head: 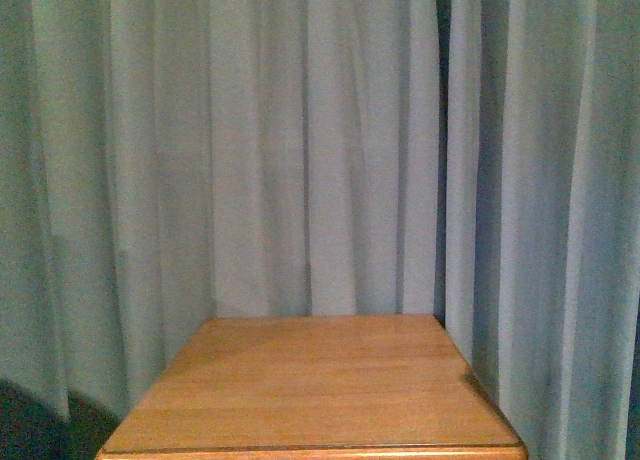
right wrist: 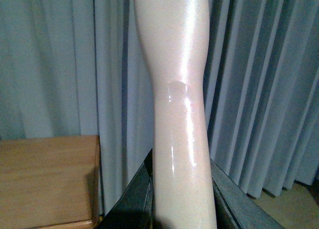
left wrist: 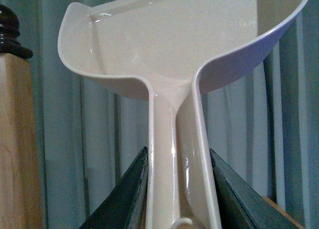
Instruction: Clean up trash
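Front view: a wooden table (head: 310, 380) is seen in the near centre, with pale blue-grey curtains (head: 320, 150) hung behind it and to both sides. No arm is shown here.

Left wrist view: the left gripper (left wrist: 178, 154) is clamped on the handle of a pale pink dustpan (left wrist: 174, 40) – dark fingers (left wrist: 130, 194) are pressed against both sides of the handle and the pan is held upright against the curtain. A wooden post (left wrist: 15, 139) topped by a dark knob (left wrist: 10, 30) is seen at one edge.

Right wrist view: the right gripper (right wrist: 182, 162) is closed around a pale handle (right wrist: 177, 64), glossy and upright – the tool it belongs to cannot be told. A wooden tabletop (right wrist: 47, 179) is seen beside it, curtain behind.

The trash cannot be located in any view.
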`<state>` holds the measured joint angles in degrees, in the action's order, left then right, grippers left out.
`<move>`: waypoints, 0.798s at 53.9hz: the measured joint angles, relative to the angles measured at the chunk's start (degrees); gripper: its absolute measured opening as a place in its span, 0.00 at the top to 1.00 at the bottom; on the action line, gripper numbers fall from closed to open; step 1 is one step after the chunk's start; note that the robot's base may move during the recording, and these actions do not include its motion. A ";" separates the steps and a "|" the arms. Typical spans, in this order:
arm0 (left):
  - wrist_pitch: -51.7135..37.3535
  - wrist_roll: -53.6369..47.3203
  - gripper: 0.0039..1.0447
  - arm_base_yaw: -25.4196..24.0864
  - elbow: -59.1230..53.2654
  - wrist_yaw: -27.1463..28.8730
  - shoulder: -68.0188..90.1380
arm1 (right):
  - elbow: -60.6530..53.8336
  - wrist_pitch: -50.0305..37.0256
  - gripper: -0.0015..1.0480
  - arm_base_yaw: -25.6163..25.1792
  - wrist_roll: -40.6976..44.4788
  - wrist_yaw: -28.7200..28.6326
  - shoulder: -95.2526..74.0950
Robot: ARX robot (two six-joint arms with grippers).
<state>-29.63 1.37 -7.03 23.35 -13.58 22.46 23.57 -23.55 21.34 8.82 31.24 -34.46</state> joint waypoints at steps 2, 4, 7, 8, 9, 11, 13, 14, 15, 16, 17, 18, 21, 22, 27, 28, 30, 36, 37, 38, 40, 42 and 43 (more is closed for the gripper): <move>0.00 0.00 0.72 0.00 0.00 0.00 0.00 | -0.09 0.00 0.80 0.13 0.02 0.26 0.07; 0.00 0.00 0.72 0.00 0.00 0.00 0.00 | -0.17 0.00 0.80 0.17 0.04 0.35 0.09; 0.00 0.00 0.72 0.00 0.00 0.02 0.00 | -0.46 0.00 0.80 0.20 0.04 0.35 0.09; 0.00 0.00 0.72 0.00 0.00 0.00 0.00 | -0.55 0.00 0.80 0.20 0.07 0.35 0.09; 0.00 0.00 0.72 0.00 0.00 0.00 0.00 | -0.63 0.00 0.80 0.22 0.07 0.35 0.09; 0.00 0.00 0.72 0.00 0.00 0.00 0.00 | -0.66 0.00 0.80 0.24 0.07 0.35 0.09; 0.00 0.00 0.72 0.00 0.00 0.02 0.00 | -0.66 0.00 0.80 0.24 0.09 0.35 0.09; 0.00 0.00 0.72 0.00 0.00 0.02 0.00 | -0.66 0.00 0.80 0.24 0.09 0.35 0.09; 0.00 0.00 0.72 0.00 0.00 0.02 0.00 | -0.66 0.00 0.80 0.24 0.09 0.35 0.09; 0.00 0.00 0.72 0.00 0.00 0.02 0.00 | -0.66 0.00 0.80 0.24 0.09 0.35 0.09; 0.00 0.00 0.72 0.00 0.00 0.00 0.00 | -0.66 0.00 0.81 0.24 0.09 0.35 0.09; 0.00 0.00 0.72 0.00 0.00 0.00 0.00 | -0.66 0.00 0.81 0.24 0.09 0.35 0.07; 0.00 0.00 0.72 0.00 0.00 -0.09 0.00 | -0.68 0.00 0.81 0.24 0.09 0.55 0.07; 0.00 0.00 0.72 0.00 0.00 -0.20 0.00 | -0.68 0.00 0.81 0.22 0.09 0.72 0.07; 0.00 0.00 0.72 0.00 0.00 -0.85 0.02 | -0.70 -0.04 0.81 0.22 0.09 0.83 0.57; 0.00 0.00 0.72 0.00 0.00 -0.87 0.02 | -0.70 -0.04 0.81 0.22 0.09 0.85 0.63; 0.00 0.00 0.72 0.00 0.00 -0.81 0.04 | -0.68 -0.07 0.81 0.22 0.07 0.94 0.81; 0.00 0.02 0.72 -0.04 -0.07 0.20 -0.13 | -0.74 -0.04 0.81 0.24 0.09 0.70 0.63; 0.02 0.02 0.72 -0.07 -0.07 0.15 -0.13 | -0.74 -0.04 0.81 0.24 0.09 0.72 0.59; 0.02 0.02 0.72 -0.07 -0.09 0.07 -0.11 | -0.72 -0.04 0.81 0.24 0.09 0.72 0.50; 0.07 0.02 0.72 -0.07 -0.09 0.09 -0.11 | -0.74 -0.04 0.81 0.22 0.09 0.68 0.33; 0.11 0.02 0.72 -0.07 -0.15 0.09 -0.17 | -0.79 -0.02 0.81 0.46 0.35 -0.04 0.02; 0.09 0.02 0.72 -0.07 -0.15 0.11 -0.20 | -0.79 -0.02 0.81 0.59 0.46 -0.33 -0.13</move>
<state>-29.54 1.39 -7.09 23.20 -13.47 22.26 22.79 -23.57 21.93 9.28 30.92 -34.59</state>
